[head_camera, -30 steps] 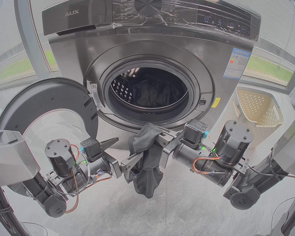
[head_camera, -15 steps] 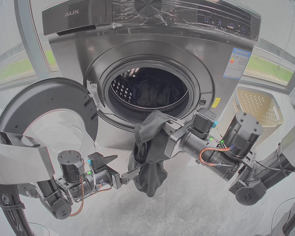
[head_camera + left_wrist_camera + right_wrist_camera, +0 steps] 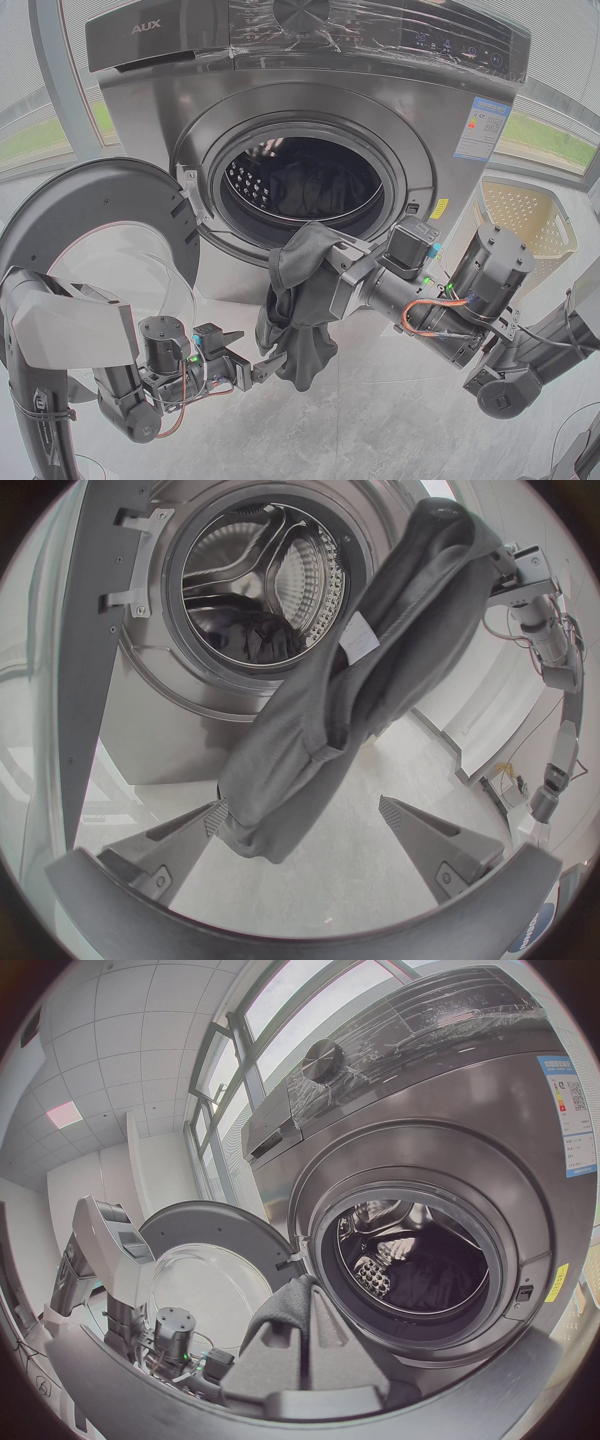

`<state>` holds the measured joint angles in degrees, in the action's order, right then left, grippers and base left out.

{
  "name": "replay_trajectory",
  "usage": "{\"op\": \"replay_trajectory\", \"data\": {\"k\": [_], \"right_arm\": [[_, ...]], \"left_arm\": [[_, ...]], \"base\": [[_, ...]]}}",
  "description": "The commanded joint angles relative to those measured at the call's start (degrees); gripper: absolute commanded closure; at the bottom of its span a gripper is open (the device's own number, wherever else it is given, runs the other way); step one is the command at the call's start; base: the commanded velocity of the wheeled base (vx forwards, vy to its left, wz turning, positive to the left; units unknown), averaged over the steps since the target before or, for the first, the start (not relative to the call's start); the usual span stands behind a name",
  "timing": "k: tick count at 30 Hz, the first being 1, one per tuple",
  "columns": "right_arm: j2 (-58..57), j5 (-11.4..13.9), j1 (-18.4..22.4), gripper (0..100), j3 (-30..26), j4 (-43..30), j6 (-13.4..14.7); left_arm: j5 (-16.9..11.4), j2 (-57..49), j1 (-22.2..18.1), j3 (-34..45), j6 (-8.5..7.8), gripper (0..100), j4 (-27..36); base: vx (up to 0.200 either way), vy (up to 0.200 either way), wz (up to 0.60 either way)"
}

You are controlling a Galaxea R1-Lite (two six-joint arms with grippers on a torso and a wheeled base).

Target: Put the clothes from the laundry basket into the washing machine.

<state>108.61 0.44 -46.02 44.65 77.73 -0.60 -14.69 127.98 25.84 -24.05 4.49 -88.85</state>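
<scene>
Washer: the grey front-loader (image 3: 156, 112) stood straight ahead, its round opening uncovered.
Door: the door (image 3: 94, 200) was swung fully open on the robot's left, hinged at the left rim of the opening.
Drum: the drum (image 3: 250, 181) held a heap of dark clothes (image 3: 312, 187) lying low at the back, also seen from the left wrist (image 3: 256, 639) and the right wrist (image 3: 431, 1279).
Garment: a dark grey garment (image 3: 300, 294) hung in the air in front of the washer, below the lower rim of the opening and outside the drum. Its top was draped over the right fingers and the rest dropped in loose folds toward the floor (image 3: 387, 425). A small white tag (image 3: 359, 641) showed on it.
Right pincer: the right pincer (image 3: 340, 250) was just before the lower right of the opening, its fingers pressed together on the garment's upper fold (image 3: 284, 1310), pinching it.
Left pincer: the left pincer (image 3: 259, 350) sat low, left of the garment's hem, with its fingers spread wide. From the left wrist (image 3: 300, 808) the hem hung between the two fingers and lay against one of them, ungripped.
Basket: the cream basket (image 3: 525, 231) stood beside the washer on the robot's right, well apart from both pincers.
Sticker: a blue-edged label (image 3: 481, 128) was stuck on the washer's front, upper right of the opening.
</scene>
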Motion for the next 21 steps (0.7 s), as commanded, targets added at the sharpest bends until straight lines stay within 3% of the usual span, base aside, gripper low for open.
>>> {"op": "replay_trajectory", "data": {"k": [1, 12, 13, 21], "right_arm": [[-0.2, 0.0, -0.3, 100, 0.0, 0.1, 0.0], [-0.8, 0.0, -0.7, 100, -0.4, 0.3, 0.0], [-0.8, 0.0, -0.7, 100, -0.4, 0.2, 0.0], [-0.8, 0.0, -0.8, 100, -0.9, 0.5, 0.2]], "left_arm": [[0.1, 5.2, -0.9, -5.1, -0.18, 0, 0.0], [0.8, 9.7, -1.1, -12.9, -0.88, 0, 0.1], [0.9, 9.8, -1.1, -13.0, -0.97, 100, 0.1], [0.9, 9.7, -1.0, -16.4, -1.06, 100, 0.0]], "base": [[0.0, 0.0, 0.0], [0.0, 0.0, 0.0], [0.0, 0.0, 0.0], [0.0, 0.0, 0.0]]}}
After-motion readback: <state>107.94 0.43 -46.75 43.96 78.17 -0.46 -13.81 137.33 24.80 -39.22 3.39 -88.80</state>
